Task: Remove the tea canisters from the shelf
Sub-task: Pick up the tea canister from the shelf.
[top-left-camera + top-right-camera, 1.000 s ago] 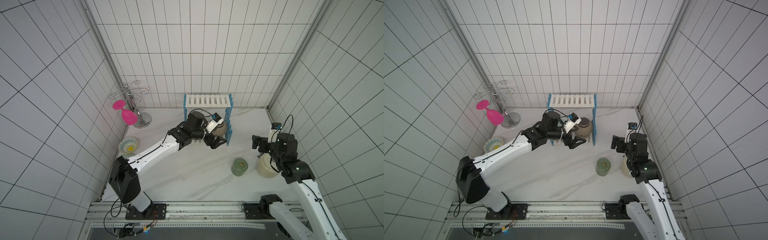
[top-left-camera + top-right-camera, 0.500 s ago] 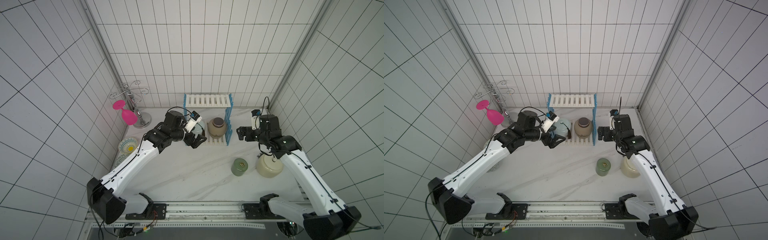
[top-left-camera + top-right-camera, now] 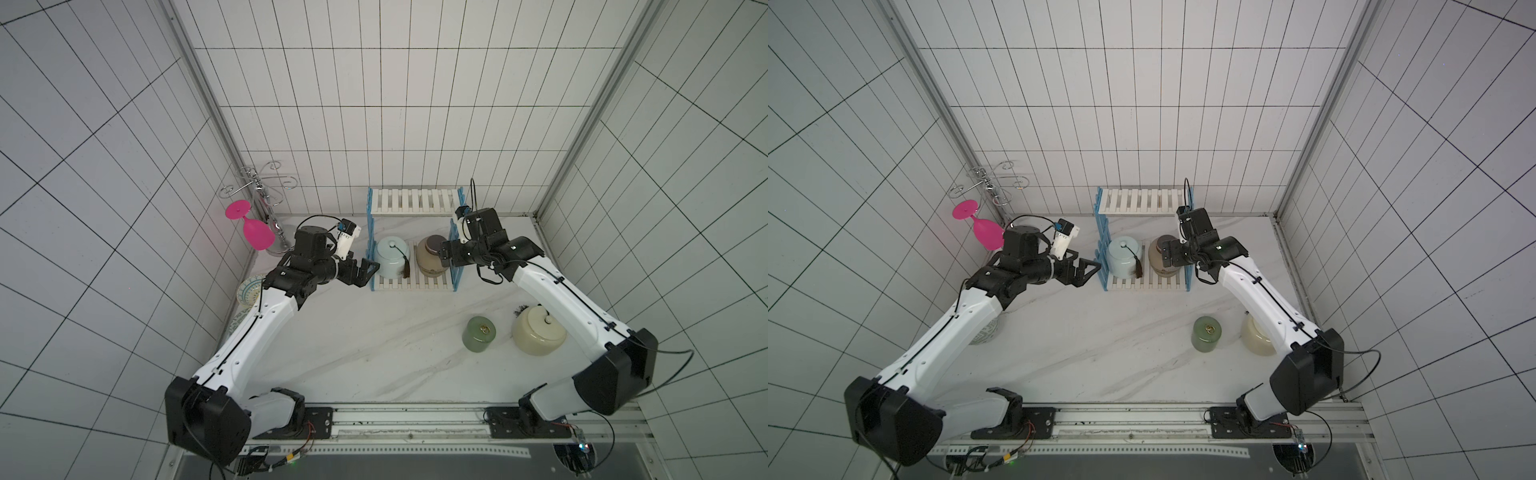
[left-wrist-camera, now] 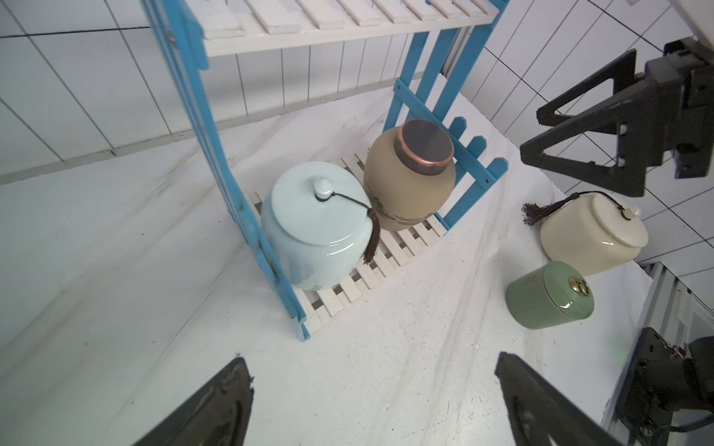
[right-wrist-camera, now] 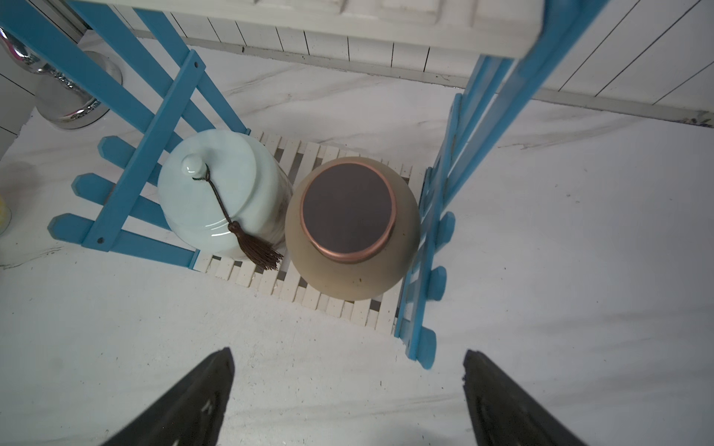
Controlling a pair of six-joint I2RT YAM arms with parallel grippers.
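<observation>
Marble tabletop [image 3: 374, 345] bears shelf [image 3: 409, 201] holding pale blue canister [image 3: 388, 257], tan canister [image 3: 426, 264].

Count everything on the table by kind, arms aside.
Canisters: 4 (pale blue, tan, green, cream)
Shelf: 1
Goblet: 1
Wire stand: 1
Bowl: 1
Total: 8
Uncounted: a patterned piece under the left arm, mostly hidden.

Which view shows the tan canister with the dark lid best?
The right wrist view: the tan canister sits central, lid and body unblocked. The left wrist view shows it smaller, side-on; in both top views the right gripper partly covers it.
</observation>
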